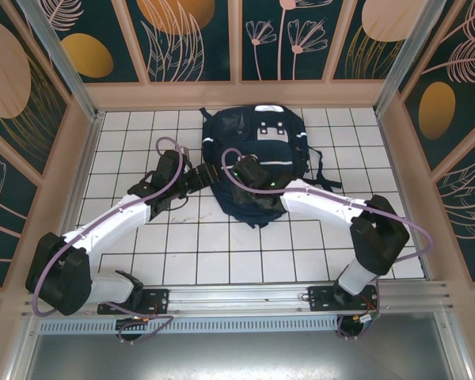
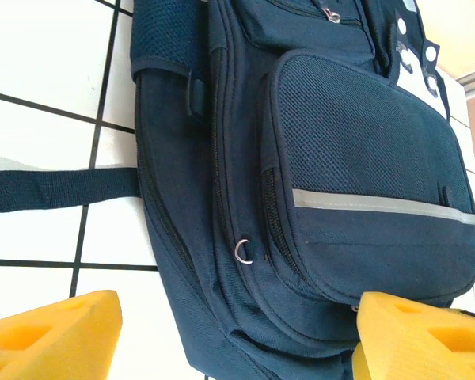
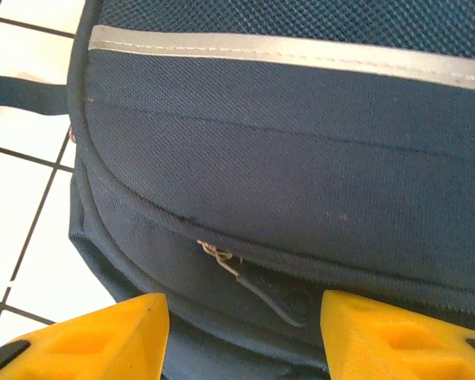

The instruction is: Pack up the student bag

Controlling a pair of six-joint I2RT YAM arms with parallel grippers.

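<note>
From the near edge, the left gripper sits at nine o'clock of the student bag, jaws spread wide and gripping nothing. The right gripper is over the bag's lower front, jaws apart either side of a zip pull. The bag lies flat on the tiled table, toward twelve o'clock near the back wall.
</note>
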